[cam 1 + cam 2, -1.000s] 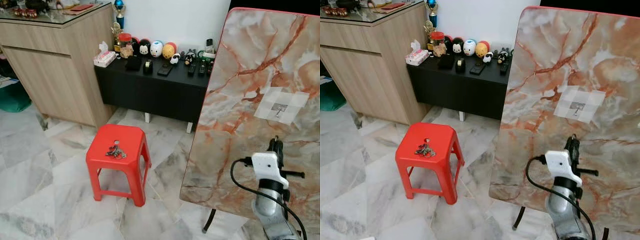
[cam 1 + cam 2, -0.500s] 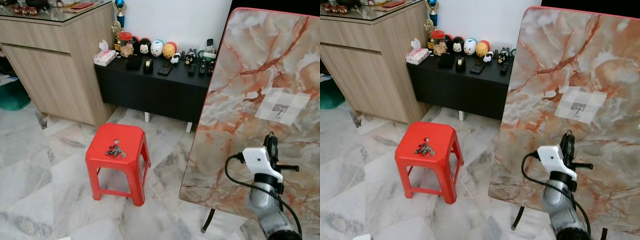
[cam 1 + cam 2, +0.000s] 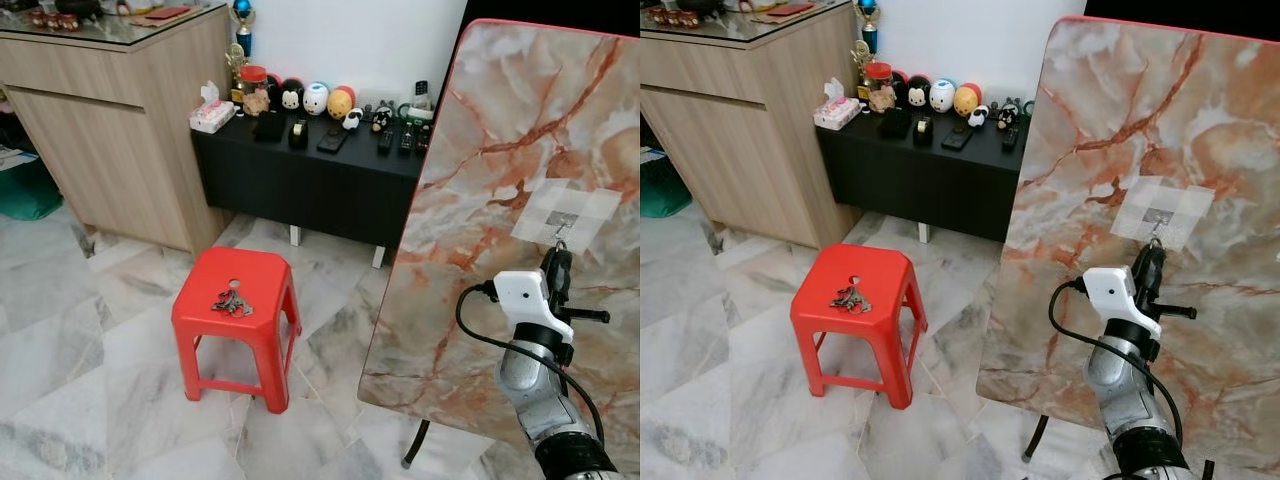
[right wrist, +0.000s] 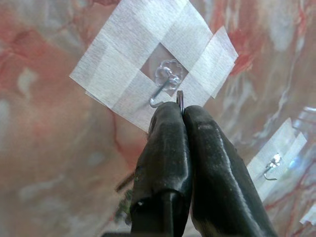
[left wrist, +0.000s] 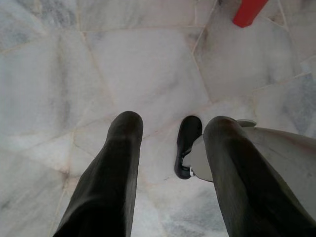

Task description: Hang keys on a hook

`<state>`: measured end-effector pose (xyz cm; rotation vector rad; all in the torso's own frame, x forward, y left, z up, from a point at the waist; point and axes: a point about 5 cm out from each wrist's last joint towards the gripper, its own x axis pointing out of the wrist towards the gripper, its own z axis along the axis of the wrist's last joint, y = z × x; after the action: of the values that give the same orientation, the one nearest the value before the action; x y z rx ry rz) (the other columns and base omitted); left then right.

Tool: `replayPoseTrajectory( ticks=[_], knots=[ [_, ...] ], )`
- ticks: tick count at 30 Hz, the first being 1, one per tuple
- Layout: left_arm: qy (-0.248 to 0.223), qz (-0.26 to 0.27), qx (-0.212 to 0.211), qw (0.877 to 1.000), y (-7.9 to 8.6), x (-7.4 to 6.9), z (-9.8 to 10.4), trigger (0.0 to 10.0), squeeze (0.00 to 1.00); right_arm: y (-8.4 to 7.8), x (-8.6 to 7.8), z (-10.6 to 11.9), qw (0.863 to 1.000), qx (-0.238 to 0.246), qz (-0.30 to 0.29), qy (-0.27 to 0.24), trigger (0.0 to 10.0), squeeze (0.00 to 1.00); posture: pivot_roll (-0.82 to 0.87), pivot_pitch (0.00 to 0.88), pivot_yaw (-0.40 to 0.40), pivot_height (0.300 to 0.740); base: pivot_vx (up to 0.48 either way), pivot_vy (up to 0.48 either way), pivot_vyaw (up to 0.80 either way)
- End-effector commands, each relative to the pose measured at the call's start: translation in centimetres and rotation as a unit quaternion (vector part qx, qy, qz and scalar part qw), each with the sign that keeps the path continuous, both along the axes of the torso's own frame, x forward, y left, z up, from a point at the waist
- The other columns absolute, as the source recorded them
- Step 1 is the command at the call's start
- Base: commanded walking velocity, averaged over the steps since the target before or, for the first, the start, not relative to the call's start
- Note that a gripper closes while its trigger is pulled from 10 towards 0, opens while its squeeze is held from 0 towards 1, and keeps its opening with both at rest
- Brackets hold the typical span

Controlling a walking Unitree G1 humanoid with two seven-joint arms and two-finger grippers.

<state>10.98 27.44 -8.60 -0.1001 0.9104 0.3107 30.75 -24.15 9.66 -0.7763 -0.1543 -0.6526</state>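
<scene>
The right gripper point(image 4: 180, 111) is raised against the tilted marble-patterned board point(image 3: 500, 150), its two black fingers pressed together on a thin metal key ring point(image 4: 180, 100) whose rim pokes out at the tips. The ring sits just beside the small clear hook point(image 4: 165, 85), which is fixed to the board under crossed strips of white tape point(image 4: 123, 74); whether ring and hook touch cannot be told. Well off to the gripper's left, a bunch of keys point(image 3: 231, 303) lies on the top of a red plastic stool point(image 3: 200, 310). The left gripper point(image 5: 170, 136) hangs over the pale marble floor point(image 3: 60, 330) with its fingers spread apart. Beyond the stool a black low cabinet point(image 3: 300, 180) carries small figurines and remotes, next to a wooden counter point(image 3: 110, 130).
</scene>
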Motion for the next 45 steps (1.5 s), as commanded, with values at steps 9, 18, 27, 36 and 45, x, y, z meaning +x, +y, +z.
replayPoseTrajectory(
  ticks=[9,18,27,36,45],
  knots=[
    [-0.007,-0.03,-0.018,0.999,-4.9,3.3,-0.5,10.0,0.0,-0.8,0.9,1.0,1.0,0.002,-0.022,-0.006,10.0,0.0,0.08,0.0,-0.072,0.718,0.0,0.0,0.0],
    [-0.016,-0.037,-0.022,0.999,-6.5,4.2,-0.5,10.0,0.0,-1.1,1.3,1.4,1.0,0.005,-0.02,-0.002,10.0,0.0,0.08,0.0,-0.076,0.718,0.0,0.0,0.0],
    [-0.013,-0.032,-0.018,0.999,-5.7,3.5,-0.6,10.0,0.0,-1.2,1.6,1.4,1.0,0.006,-0.017,0.007,10.0,0.0,0.08,0.0,-0.08,0.718,0.0,0.0,0.0],
    [-0.014,-0.027,-0.02,0.999,-5.5,3.3,-0.6,10.0,0.0,-1.2,1.9,1.1,1.0,0.008,-0.011,0.028,10.0,0.0,0.08,0.0,-0.083,0.718,0.0,0.0,0.0],
    [-0.015,-0.025,-0.021,0.999,-5.5,3.2,-0.6,10.0,0.0,-0.9,2.0,0.9,0.999,0.008,0.001,0.033,10.0,0.0,0.08,0.0,-0.085,0.718,0.0,0.0,0.0]
  ],
)
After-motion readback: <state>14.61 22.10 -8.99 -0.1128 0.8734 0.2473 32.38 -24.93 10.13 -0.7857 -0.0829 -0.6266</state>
